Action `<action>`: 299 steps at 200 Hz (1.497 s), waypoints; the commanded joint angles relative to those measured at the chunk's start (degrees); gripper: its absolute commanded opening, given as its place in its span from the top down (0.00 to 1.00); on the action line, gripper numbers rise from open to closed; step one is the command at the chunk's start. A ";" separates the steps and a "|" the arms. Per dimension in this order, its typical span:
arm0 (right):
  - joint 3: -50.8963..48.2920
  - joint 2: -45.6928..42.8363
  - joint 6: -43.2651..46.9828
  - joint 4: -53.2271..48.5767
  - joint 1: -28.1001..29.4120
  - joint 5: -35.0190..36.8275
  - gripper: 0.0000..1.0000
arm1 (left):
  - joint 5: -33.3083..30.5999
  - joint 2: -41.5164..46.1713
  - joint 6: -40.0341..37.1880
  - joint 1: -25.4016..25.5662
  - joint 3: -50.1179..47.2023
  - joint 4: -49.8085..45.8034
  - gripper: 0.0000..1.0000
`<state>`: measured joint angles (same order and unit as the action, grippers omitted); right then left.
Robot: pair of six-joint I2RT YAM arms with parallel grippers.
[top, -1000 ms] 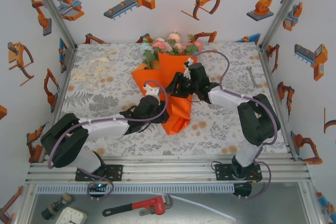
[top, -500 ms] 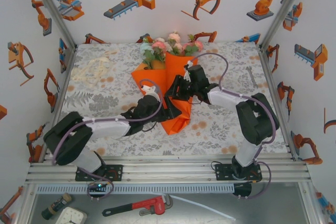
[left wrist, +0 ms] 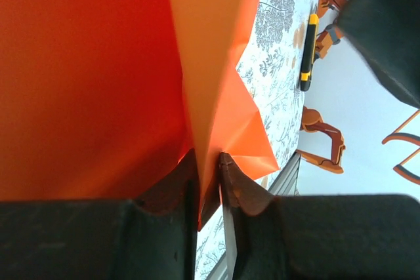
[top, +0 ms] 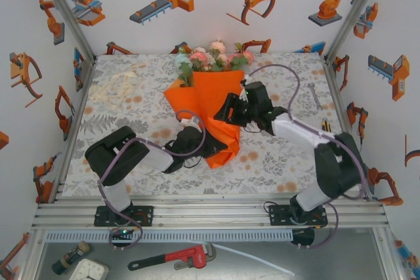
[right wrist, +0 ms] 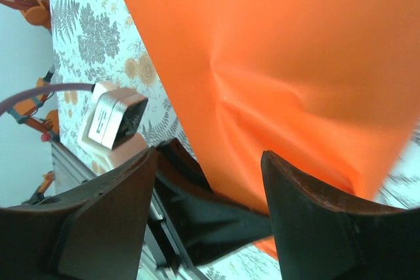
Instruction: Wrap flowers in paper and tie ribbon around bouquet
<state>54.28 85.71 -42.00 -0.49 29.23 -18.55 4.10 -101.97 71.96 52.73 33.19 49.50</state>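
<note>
One orange paper cone, one flower bunch at its far end, one ribbon, mid-counter.
Left wrist view: left hand pinches the cone's fold; right hand gapes, released, over it. Overhead, the ribbon lies far left.

"Where does the paper sit?"

"In the middle of the worktop, folded into a rough cone with the narrow end toward 6 o'clock. The flowers stick out of its 12 o'clock end."

"And the arms?"

"The left gripper is against the cone's 7 o'clock edge. The right gripper is at its 3 o'clock side, over the orange. I can't tell from above how either pair of jaws stands."

"The ribbon?"

"In a loose heap at the paper's 9 o'clock, well apart from it, near the left wall."

"Anything else?"

"A red pipe wrench on the shelf at 6 o'clock, below the arm bases."
</note>
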 commanded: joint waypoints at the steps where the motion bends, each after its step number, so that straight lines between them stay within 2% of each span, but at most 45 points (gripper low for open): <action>1: -5.23 -8.64 6.89 -5.13 -0.49 7.18 0.36 | -1.24 3.56 -2.18 0.06 2.08 -5.75 0.78; 18: -11.15 -15.16 10.52 -5.20 -0.41 9.56 0.34 | -1.72 4.16 -2.75 0.09 2.53 -7.39 0.77; 50: -21.78 -23.95 15.28 -1.18 1.64 6.43 0.31 | -0.11 2.37 -1.86 0.05 3.89 -6.62 0.77; 89: -31.56 -30.53 12.07 4.37 4.31 10.85 0.31 | -2.07 3.76 -3.03 0.88 4.25 -8.69 0.77; 126: -34.24 -26.26 9.91 14.95 6.96 14.22 0.31 | -2.08 4.34 -3.42 1.23 4.84 -10.16 0.76; 148: -33.18 -20.62 6.33 19.40 8.02 18.64 0.36 | -2.03 4.05 -3.11 1.49 5.17 -10.03 0.76; 164: -33.19 -17.75 5.34 19.87 9.46 24.08 0.44 | -2.01 4.30 -2.99 1.50 5.08 -9.78 0.76; 179: -34.11 -17.12 4.58 20.27 10.07 25.49 0.54 | -2.42 5.06 -3.12 1.50 5.04 -10.73 0.76; 207: -35.69 -17.67 3.62 18.33 12.40 27.26 0.55 | -2.98 6.35 -3.91 1.41 4.89 -12.36 0.76; 236: -36.70 -17.70 -2.83 12.06 13.38 33.67 0.66 | -2.97 6.71 -4.20 1.41 5.04 -12.84 0.76; 259: -35.77 -17.07 -6.71 6.85 14.18 34.95 0.66 | -3.09 6.61 -4.39 1.50 4.96 -13.28 0.76; 285: -33.49 -15.18 -6.89 0.06 16.48 37.47 0.47 | -3.13 6.35 -4.72 1.50 5.04 -13.33 0.76; 299: -33.38 -14.03 -6.05 0.70 16.65 35.53 0.47 | -2.89 6.18 -5.05 1.50 5.35 -13.33 0.76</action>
<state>20.99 68.93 -46.92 8.99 45.08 14.72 1.37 -96.57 68.64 53.98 37.08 37.19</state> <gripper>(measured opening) 0.525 0.242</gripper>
